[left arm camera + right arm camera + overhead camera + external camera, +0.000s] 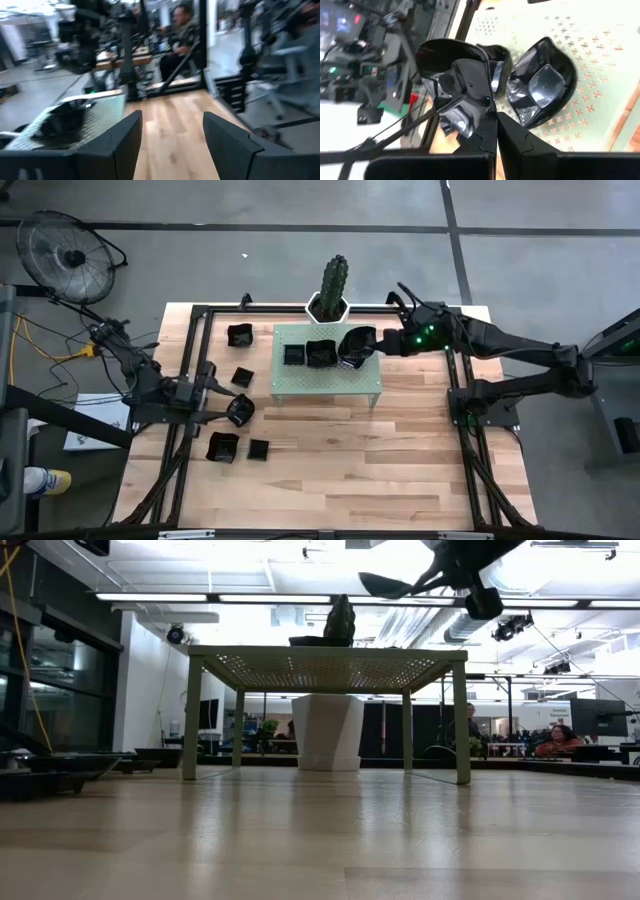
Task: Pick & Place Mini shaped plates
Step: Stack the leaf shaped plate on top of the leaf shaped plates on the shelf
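Holding a black plate (465, 75) above the green stand (330, 382), unlabelled.

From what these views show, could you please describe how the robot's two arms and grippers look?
Both arms are dark, jointed and slim. The left gripper has two broad, matte black, wedge-shaped fingers. The right gripper has similar black fingers; green lights glow near its wrist. Black cables trail along the left arm, and a yellow cable lies beside it.
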Tool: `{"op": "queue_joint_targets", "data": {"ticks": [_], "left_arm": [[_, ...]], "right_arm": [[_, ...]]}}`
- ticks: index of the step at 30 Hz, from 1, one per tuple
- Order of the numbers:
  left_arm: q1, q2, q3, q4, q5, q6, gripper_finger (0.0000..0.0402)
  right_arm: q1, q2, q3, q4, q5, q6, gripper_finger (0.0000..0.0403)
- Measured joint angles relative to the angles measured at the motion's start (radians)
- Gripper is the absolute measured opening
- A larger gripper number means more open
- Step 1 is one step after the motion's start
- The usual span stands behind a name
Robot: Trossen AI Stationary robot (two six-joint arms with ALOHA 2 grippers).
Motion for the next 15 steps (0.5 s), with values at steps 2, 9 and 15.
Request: {"op": "queue_joint_targets", "data": {"ticks": [2,9,15], "left_arm": [[0.0,-0.034,-0.008,0.001,0.043,-0.001,0.0206],[0.0,-0.113,-0.013,0.001,0.097,0.033,0.0206],[0.0,-0.135,-0.014,-0.016,0.102,0.051,0.0206]], "right_arm": [[-0.024,0.004,0.0,0.003,-0.043,-0.012,0.0],[-0.071,0.066,0.112,-0.081,-0.061,-0.096,0.0],[-0.131,0.234,0.35,-0.38,-0.148,-0.25,0.0]]}}
